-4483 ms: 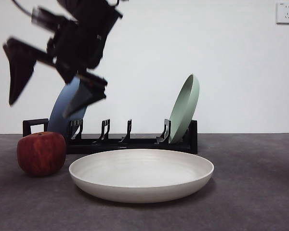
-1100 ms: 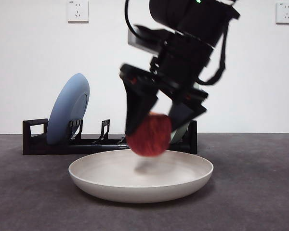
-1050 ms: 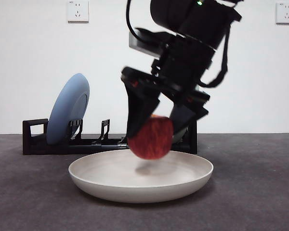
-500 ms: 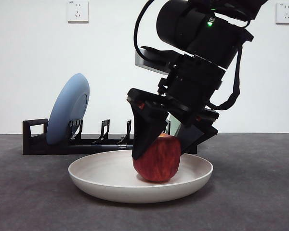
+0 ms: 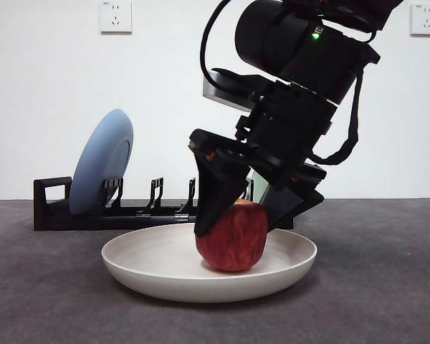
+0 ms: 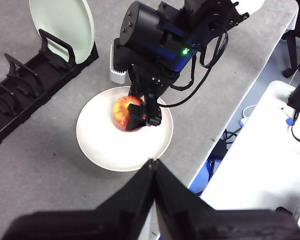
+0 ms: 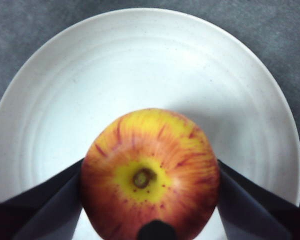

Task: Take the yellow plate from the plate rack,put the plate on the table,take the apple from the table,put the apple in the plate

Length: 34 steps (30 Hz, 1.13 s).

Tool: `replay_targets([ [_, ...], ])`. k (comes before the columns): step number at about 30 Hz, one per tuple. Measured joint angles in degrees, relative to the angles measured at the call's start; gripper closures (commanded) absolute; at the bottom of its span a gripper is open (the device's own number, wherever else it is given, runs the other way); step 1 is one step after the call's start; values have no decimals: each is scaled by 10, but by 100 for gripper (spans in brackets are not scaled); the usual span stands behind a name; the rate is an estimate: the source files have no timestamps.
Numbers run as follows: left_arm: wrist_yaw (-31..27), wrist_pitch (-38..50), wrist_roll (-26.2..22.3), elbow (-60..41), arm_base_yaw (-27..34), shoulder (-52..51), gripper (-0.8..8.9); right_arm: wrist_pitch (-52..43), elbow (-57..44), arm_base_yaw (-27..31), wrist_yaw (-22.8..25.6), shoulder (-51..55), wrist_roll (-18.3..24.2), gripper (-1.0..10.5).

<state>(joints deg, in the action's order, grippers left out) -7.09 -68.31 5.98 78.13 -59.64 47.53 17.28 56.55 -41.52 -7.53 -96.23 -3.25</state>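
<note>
Since the apple (image 5: 232, 236) already rests in the yellow plate (image 5: 158, 261), clamped by the right gripper (image 5: 245, 215), you should next open its jaws; the left gripper (image 6: 153, 172) waits, jaws together.

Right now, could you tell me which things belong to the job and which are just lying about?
Job: apple, cream plate under it, right gripper around the apple, black rack.
Lying about: blue plate, green plate, left gripper.
</note>
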Motion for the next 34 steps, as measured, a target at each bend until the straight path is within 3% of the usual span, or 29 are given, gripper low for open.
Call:
replay_targets([
  [12, 0, 0, 0, 0, 0, 0, 821, 64, 40, -1, -1, 56, -7, 398],
  [21, 0, 0, 0, 0, 0, 1, 821, 262, 99, -1, 0, 200, -2, 421],
  [28, 0, 0, 0, 0, 0, 2, 821, 424, 143, -1, -4, 312, -1, 677],
  [34, 0, 0, 0, 0, 0, 2, 821, 516, 151, -1, -4, 372, 0, 820],
])
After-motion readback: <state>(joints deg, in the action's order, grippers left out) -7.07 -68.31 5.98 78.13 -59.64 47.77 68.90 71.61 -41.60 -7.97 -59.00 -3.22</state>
